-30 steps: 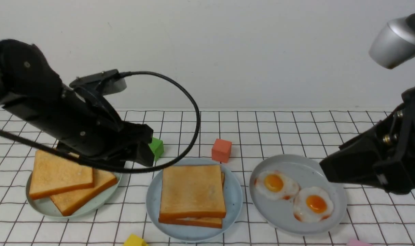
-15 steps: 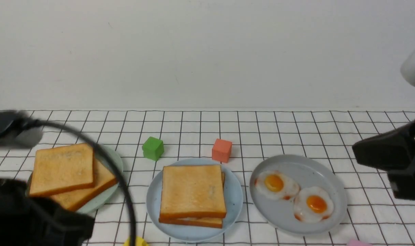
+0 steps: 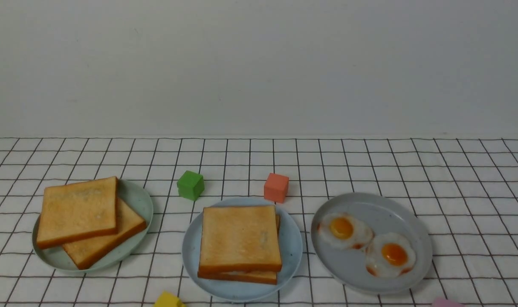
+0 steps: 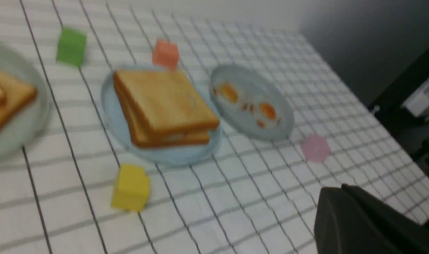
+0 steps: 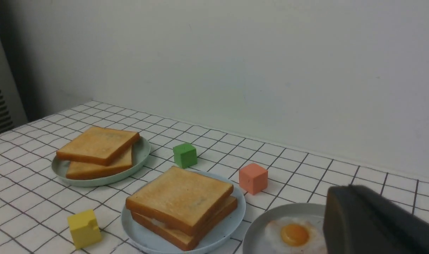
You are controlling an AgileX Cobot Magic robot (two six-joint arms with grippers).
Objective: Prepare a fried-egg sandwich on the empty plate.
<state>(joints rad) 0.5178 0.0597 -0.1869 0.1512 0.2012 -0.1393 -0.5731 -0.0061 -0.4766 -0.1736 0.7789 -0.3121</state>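
Golden-brown, the fried-egg sandwich [image 3: 240, 241] sits on the empty plate [image 3: 293, 244] in the front view, no arm visible. Left wrist view: left gripper [image 4: 362, 225], shut and empty, lies well apart from it. Right wrist view: right gripper [image 5: 373, 222], likewise shut and empty, looks nearer

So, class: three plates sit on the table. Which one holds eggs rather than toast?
The grey plate on the right, holding two fried eggs. The pale green plate and the light-blue plate each carry stacked toast.
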